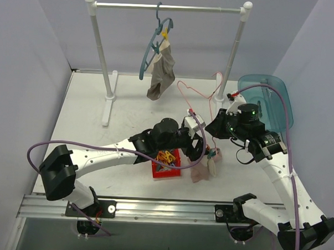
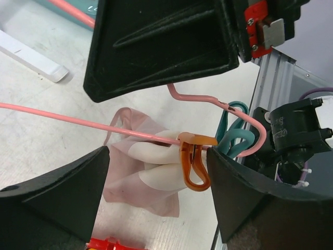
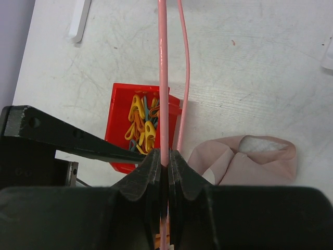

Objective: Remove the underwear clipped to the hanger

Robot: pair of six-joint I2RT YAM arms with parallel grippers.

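Straddling the orange clip (image 2: 193,166), the left pincer (image 2: 161,138) is held spread wide with nothing gripped, the underwear (image 2: 135,182) hangs just beneath between its jaws, and the pink hanger (image 3: 163,78), crossing that gap lengthwise, is clamped tight by the right pincer (image 3: 164,161).

Left pincer (image 2: 156,203) spreads wide, right pincer (image 3: 164,166) clamps tight.
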